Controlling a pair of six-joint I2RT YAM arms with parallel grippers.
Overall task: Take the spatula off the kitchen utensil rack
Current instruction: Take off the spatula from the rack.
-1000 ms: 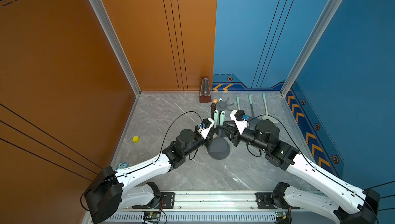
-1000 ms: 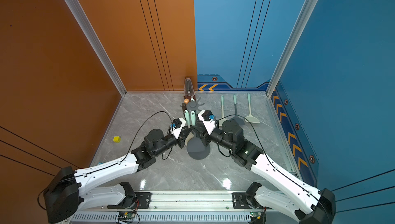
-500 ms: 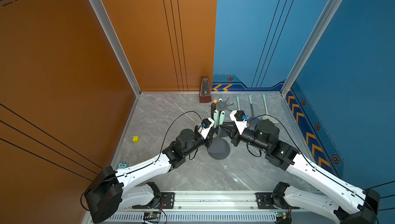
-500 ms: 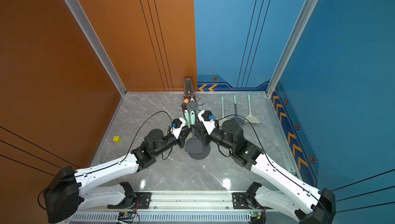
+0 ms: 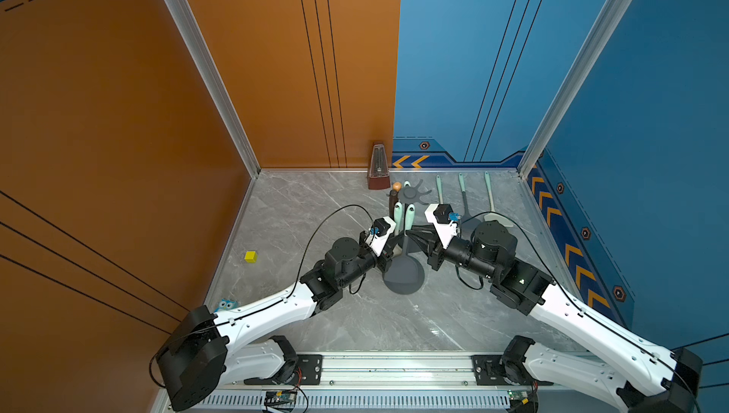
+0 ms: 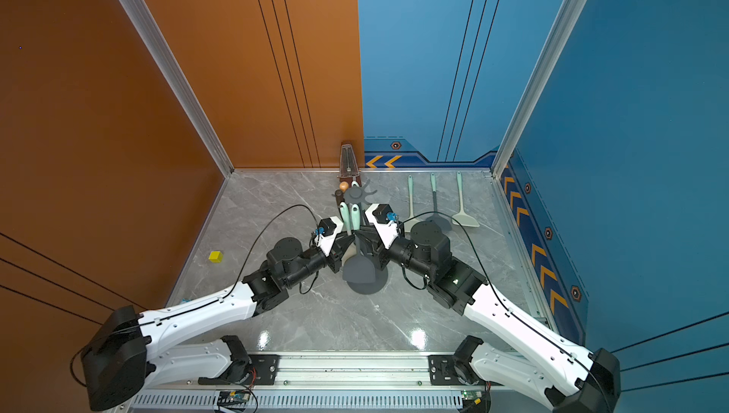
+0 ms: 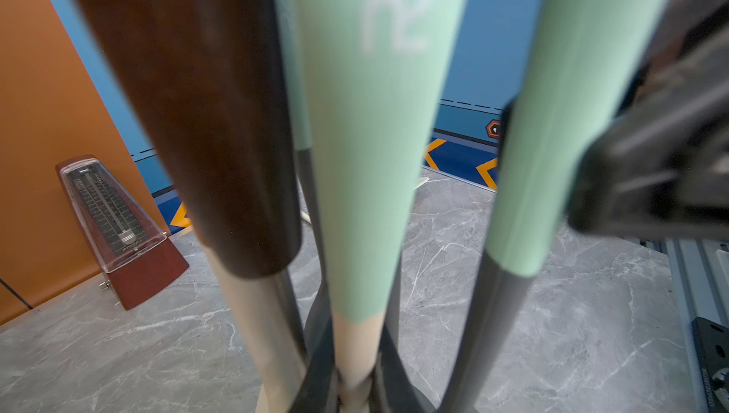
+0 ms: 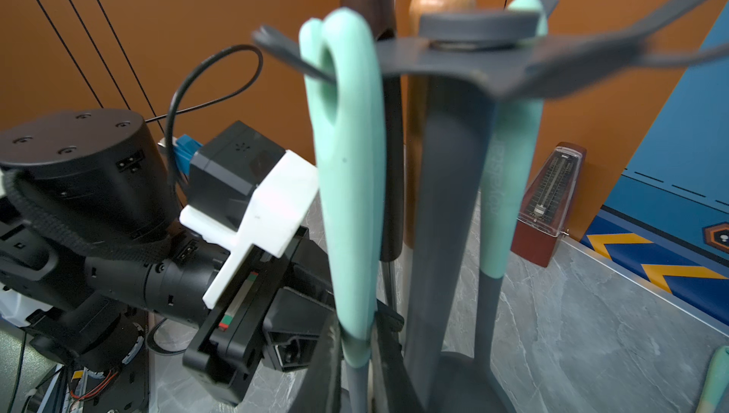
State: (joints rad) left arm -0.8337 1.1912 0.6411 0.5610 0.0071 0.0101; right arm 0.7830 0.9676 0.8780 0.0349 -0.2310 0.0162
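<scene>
Right fingers (image 8: pixel 325 375) pinch the lower end of the mint handle of the spatula (image 8: pixel 351 194), which hangs from a prong of the kitchen utensil rack (image 5: pixel 412 194), mid-bench towards the far side. Left fingers (image 7: pixel 394 383) sit nearly closed by a neighbouring handle (image 7: pixel 374 154) lettered "RO"; whether they grip it cannot be told. The bench (image 5: pixel 315 214) is grey and marbled, with an orange wall (image 5: pixel 276 75) on the left and a blue wall (image 5: pixel 473 56) on the right.

Bright, even light overhead; glare patches on the desk (image 6: pixel 418 338). Wrist views blur the close handles (image 7: pixel 374 154), perhaps from nearness.
</scene>
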